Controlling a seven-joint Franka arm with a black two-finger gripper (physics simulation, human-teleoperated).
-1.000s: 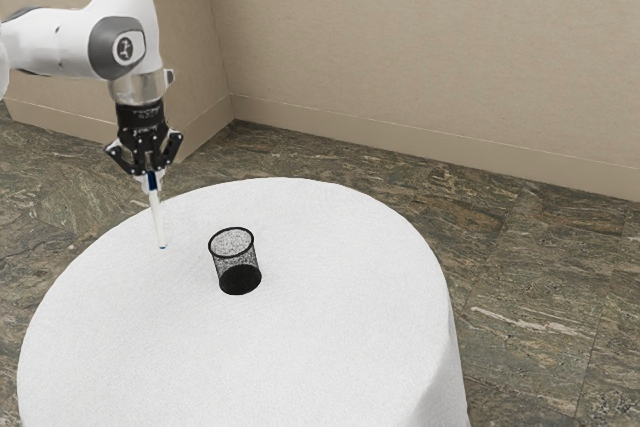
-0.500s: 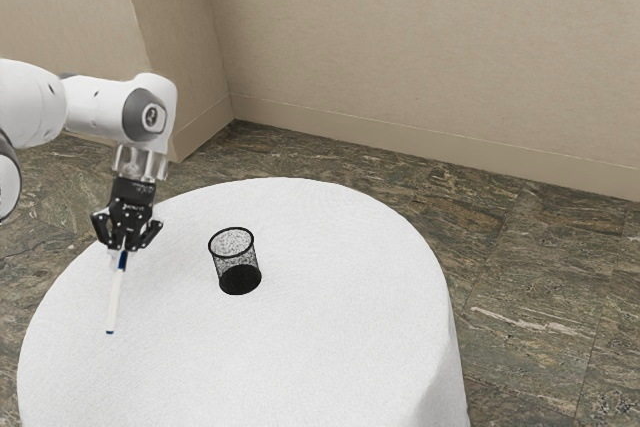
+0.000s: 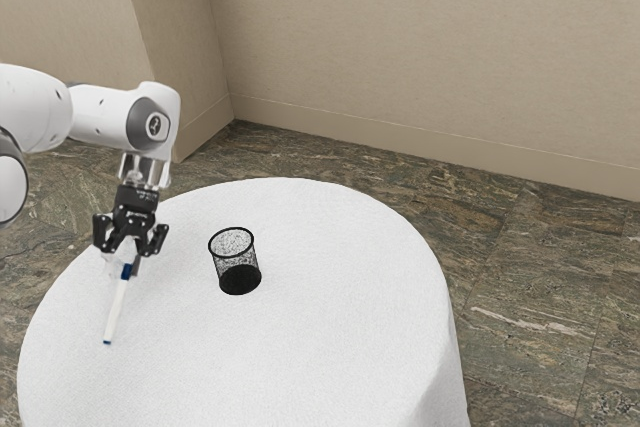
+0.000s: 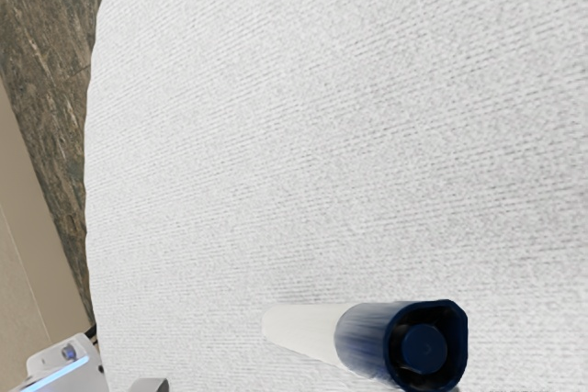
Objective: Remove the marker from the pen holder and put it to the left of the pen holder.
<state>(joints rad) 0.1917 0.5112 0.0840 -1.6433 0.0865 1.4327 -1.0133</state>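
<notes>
Black two-finger gripper [image 3: 125, 269], its fingers now spread apart around the blue-capped end of a slim white marker [image 3: 117, 307]. The marker leans more than it did half a second ago, cap toward one o'clock, so release seems under way. It is out of the round black mesh pen holder [image 3: 237, 265], at about eight o'clock from it, over the white-clothed round table [image 3: 320, 347]. Whether its tip touches is unclear; it may topple or roll.
</notes>
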